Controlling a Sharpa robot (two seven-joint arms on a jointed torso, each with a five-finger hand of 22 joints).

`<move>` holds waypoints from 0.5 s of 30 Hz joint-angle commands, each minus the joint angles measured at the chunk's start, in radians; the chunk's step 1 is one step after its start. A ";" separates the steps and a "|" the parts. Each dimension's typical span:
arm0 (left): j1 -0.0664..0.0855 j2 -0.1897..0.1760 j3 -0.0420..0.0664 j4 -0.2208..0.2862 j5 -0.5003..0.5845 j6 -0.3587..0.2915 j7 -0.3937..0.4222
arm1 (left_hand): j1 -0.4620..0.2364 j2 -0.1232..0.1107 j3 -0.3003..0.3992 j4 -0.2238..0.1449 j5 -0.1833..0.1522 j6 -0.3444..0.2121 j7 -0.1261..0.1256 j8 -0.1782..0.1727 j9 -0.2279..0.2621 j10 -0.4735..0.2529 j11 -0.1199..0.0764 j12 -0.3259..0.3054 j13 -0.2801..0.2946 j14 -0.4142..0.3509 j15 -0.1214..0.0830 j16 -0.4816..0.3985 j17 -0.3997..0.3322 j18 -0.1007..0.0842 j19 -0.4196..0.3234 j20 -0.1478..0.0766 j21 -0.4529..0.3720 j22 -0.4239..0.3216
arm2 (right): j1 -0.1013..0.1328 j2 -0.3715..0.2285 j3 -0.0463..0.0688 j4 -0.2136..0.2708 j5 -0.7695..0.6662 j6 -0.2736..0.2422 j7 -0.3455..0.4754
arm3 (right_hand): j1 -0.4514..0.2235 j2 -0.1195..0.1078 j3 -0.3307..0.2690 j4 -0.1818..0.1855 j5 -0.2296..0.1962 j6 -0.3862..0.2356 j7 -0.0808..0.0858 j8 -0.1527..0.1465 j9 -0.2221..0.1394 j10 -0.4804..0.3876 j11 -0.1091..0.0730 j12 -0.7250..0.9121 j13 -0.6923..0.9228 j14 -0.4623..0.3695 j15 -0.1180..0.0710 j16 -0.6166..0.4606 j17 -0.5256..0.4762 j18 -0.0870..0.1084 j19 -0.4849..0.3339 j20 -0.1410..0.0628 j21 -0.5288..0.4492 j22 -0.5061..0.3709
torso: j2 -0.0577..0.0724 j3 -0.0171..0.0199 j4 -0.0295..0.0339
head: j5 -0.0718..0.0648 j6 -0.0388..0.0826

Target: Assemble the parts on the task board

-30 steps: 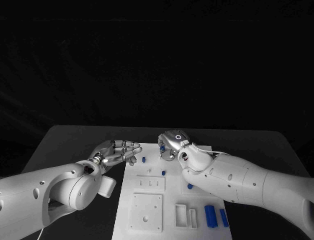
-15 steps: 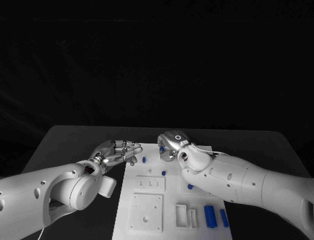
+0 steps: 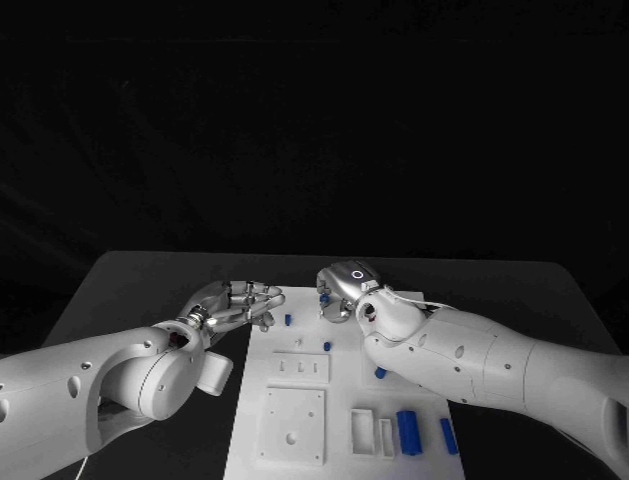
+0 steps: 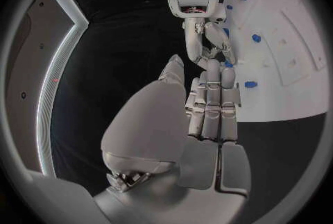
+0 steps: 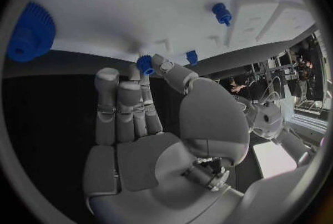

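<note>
The white task board [image 3: 297,400] lies in the middle of the table. My right hand [image 3: 346,285] hovers over its far edge and pinches a small blue part [image 5: 144,64] between thumb and fingertip. My left hand [image 3: 236,304] hangs just left of the board's far corner, fingers partly curled and together, tips close to the right hand's fingers [image 4: 208,49]; it holds nothing. Small blue pegs [image 3: 287,320] [image 3: 327,345] stand on the board's far half. A blue gear [image 5: 31,32] lies on the board.
Two long blue parts [image 3: 408,432] [image 3: 448,435] lie at the board's near right corner beside white slotted blocks [image 3: 362,430]. Another blue piece [image 3: 381,373] sits under my right forearm. Dark table [image 3: 141,290] stretches left of the board.
My left hand has stayed in place. One long blue part at the near right corner now lies a little further left. The right hand has stayed in place.
</note>
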 commanded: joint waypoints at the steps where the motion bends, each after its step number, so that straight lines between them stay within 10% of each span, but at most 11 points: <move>1: 0.001 0.002 0.001 0.002 -0.002 0.017 0.004 | -0.008 0.003 -0.002 0.001 -0.003 -0.005 -0.004 -0.006 -0.001 -0.002 0.006 -0.005 -0.002 -0.005 0.000 0.002 -0.001 0.036 0.000 -0.007 0.004 -0.001 | -0.001 0.001 -0.001 -0.001 -0.003 0.007 -0.002 | 0.006 -0.004 0.000 0.006 -0.003 -0.006 0.003 -0.005 -0.002 -0.004 0.003 -0.005 0.001 -0.021 -0.006 0.005 -0.002 0.048 0.056 -0.061 0.002 0.015 | 0.000 0.0003 0.0005 | 0.000 0.001; 15: 0.001 0.003 0.001 0.000 -0.002 0.022 0.000 | -0.009 0.003 -0.002 0.001 -0.003 -0.005 -0.004 -0.005 -0.001 -0.002 0.006 -0.005 -0.001 -0.006 0.000 0.002 -0.002 0.036 0.000 -0.007 0.004 -0.002 | -0.001 0.002 0.000 -0.004 -0.006 -0.013 -0.016 | 0.011 0.002 0.003 0.007 -0.003 -0.005 0.003 -0.006 -0.002 -0.003 0.004 -0.008 0.004 -0.021 -0.005 0.006 -0.004 0.048 0.055 -0.060 0.001 0.015 | 0.001 -0.0004 0.0005 | -0.001 0.003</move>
